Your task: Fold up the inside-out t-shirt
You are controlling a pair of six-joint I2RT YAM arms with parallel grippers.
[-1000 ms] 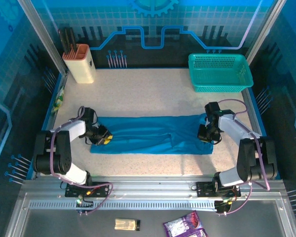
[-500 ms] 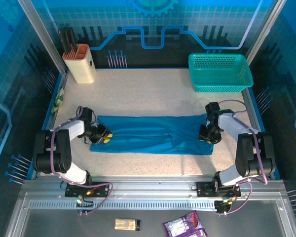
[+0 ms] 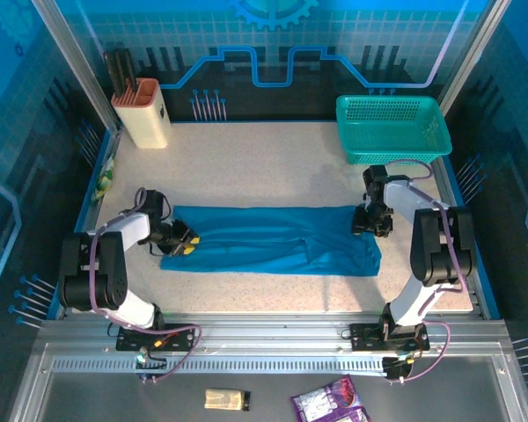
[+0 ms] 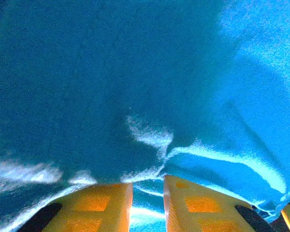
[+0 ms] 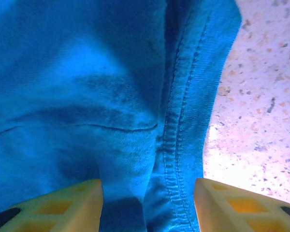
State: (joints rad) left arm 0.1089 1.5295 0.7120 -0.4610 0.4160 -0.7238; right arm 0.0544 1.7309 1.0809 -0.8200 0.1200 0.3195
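The blue-teal t-shirt (image 3: pixel 273 239) lies flat on the speckled table (image 3: pixel 255 163) as a long band running left to right. My left gripper (image 3: pixel 181 243) sits at its left end. In the left wrist view the yellow fingers (image 4: pixel 94 205) stand close together with t-shirt cloth (image 4: pixel 135 72) lying loose below the narrow gap of the left gripper (image 4: pixel 146 182). My right gripper (image 3: pixel 370 221) is at the band's upper right corner. In the right wrist view the right gripper (image 5: pixel 149 186) is open and low over the t-shirt (image 5: pixel 87 72), its stitched hem (image 5: pixel 176 145) between the wide-apart fingers.
A teal mesh basket (image 3: pixel 392 127) stands at the back right, close behind the right arm. A beige holder with dark utensils (image 3: pixel 143 112) stands at the back left. Bare tabletop (image 5: pixel 261 96) lies just right of the hem. Small packets (image 3: pixel 326 404) lie below the front rail.
My right gripper has slid toward the far side along the shirt's right edge. The left gripper has stayed put.
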